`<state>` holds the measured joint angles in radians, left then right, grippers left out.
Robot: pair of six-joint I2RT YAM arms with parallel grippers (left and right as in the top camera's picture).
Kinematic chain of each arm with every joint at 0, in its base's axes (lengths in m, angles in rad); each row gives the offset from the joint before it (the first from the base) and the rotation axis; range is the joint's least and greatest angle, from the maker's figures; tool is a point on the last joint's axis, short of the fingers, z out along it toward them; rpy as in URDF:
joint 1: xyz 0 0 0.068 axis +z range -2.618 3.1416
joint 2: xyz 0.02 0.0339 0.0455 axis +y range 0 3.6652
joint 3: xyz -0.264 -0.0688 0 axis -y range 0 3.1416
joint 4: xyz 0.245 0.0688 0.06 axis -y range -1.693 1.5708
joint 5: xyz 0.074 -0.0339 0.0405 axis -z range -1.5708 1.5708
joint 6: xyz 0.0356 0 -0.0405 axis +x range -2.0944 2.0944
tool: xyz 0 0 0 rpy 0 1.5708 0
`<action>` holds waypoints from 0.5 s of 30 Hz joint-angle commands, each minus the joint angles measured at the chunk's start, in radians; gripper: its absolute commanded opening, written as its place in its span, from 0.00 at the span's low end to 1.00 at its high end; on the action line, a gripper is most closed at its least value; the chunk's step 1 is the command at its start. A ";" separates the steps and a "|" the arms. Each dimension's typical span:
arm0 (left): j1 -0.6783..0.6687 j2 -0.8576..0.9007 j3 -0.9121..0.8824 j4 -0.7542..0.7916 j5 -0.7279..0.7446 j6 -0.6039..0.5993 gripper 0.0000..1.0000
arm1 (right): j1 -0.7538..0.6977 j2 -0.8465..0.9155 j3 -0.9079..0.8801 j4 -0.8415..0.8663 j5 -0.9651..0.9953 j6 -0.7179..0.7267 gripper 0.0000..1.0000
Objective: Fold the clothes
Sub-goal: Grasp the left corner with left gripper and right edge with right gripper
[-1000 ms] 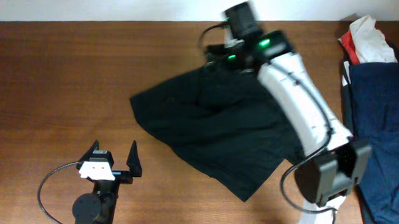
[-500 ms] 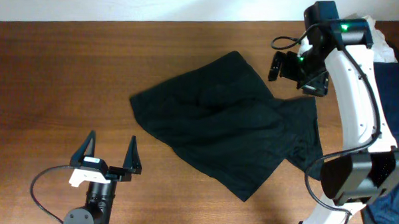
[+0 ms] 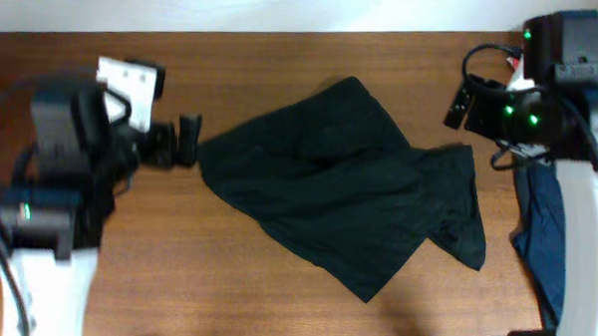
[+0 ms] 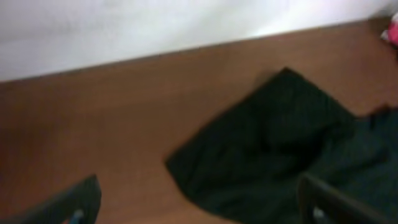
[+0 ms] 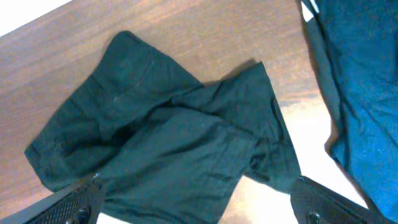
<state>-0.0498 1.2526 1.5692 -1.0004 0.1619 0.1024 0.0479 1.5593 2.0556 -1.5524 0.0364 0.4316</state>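
Note:
A black garment (image 3: 343, 190), like a pair of shorts, lies crumpled and spread on the brown table. It also shows in the left wrist view (image 4: 280, 149) and the right wrist view (image 5: 168, 143). My left gripper (image 3: 183, 142) is open and empty, just left of the garment's left corner. My right gripper (image 3: 464, 102) is open and empty, raised above the table beside the garment's right end. In both wrist views the fingers stand wide apart with nothing between them.
A dark blue cloth (image 3: 538, 231) lies at the table's right edge, also in the right wrist view (image 5: 360, 81). A red and white cloth (image 3: 517, 58) sits at the back right. A white wall (image 3: 235, 6) runs along the table's far edge.
My left arm swung from the front edge up to the garment's left corner. My right gripper moved further right, away from the garment, which stays put.

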 commanded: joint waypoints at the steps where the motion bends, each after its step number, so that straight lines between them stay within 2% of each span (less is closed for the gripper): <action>1: -0.002 0.172 0.287 -0.182 0.033 0.043 0.99 | -0.003 -0.042 0.015 -0.067 0.029 0.016 0.99; 4: 0.017 0.311 0.432 -0.397 0.033 0.042 0.99 | -0.003 -0.042 0.015 -0.139 0.107 0.077 0.99; 6: 0.027 0.402 0.450 -0.537 0.034 0.042 0.99 | -0.003 -0.040 0.015 -0.132 0.136 0.061 0.99; 9: 0.027 0.509 0.444 -0.553 0.033 0.042 0.99 | -0.003 -0.037 0.015 -0.125 0.124 0.048 0.99; 12: 0.027 0.599 0.444 -0.500 0.053 -0.028 0.99 | -0.003 -0.031 0.013 -0.146 0.079 0.048 0.99; 15: 0.027 0.650 0.444 -0.478 0.019 -0.033 0.99 | -0.003 -0.031 0.011 -0.146 0.075 0.048 0.99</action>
<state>-0.0284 1.8576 2.0068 -1.5032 0.1925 0.1001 0.0479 1.5249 2.0586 -1.6924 0.1173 0.4751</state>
